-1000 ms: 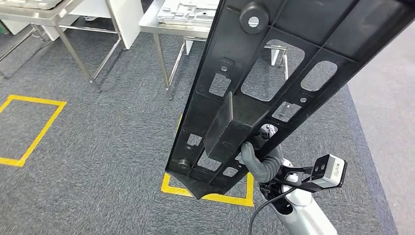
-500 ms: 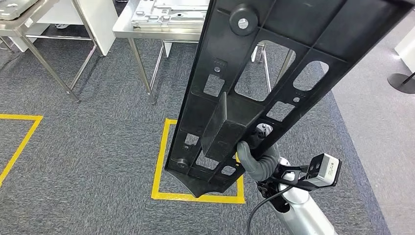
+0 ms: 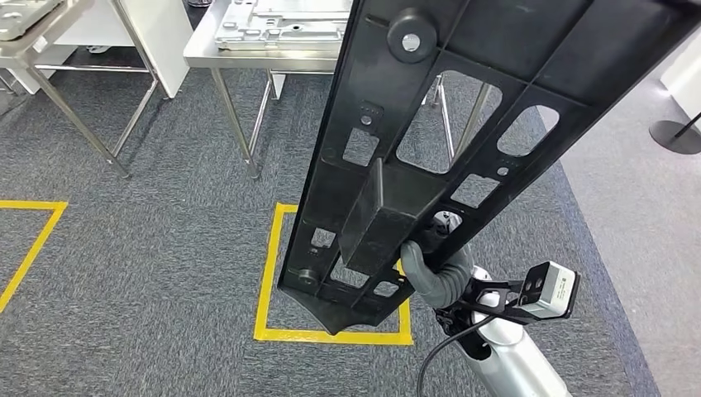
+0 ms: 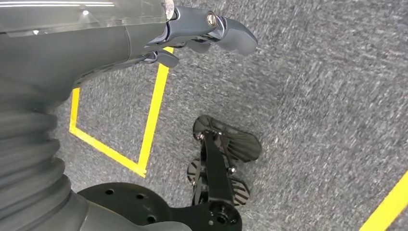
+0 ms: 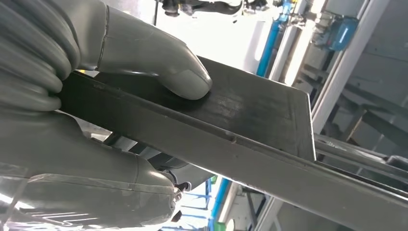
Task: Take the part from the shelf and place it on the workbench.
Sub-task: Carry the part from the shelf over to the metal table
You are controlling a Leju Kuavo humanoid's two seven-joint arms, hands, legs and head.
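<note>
Currently, in the head view, the right hand (image 3: 436, 266) grips the black plastic frame part (image 3: 463, 116) near its lower end, beside the raised rectangular block. The part stands steeply upright and leans away from the body; this is judged to keep the long piece off the carpet during carrying. The steel desk (image 3: 248, 58), with grey metal panels (image 3: 281, 21) on it, lies ahead beyond the yellow floor marking (image 3: 273, 273). The part is therefore off the shelf and not yet set down.

In the left wrist view, the left hand (image 4: 192, 29) hangs above the carpet with nothing in it; its fingers are bunched together rather than spread. It takes no share of the load.

In the right wrist view, the thumb (image 5: 159, 67) presses flat on the part's dark face while the fingers (image 5: 96, 192) wrap beneath, clamping the edge.

Compared with the earlier head frames, the whole scene has shifted, so the camera has moved: desk and marking now sit further left and more squarely ahead. Grip and part pose are unchanged.
</note>
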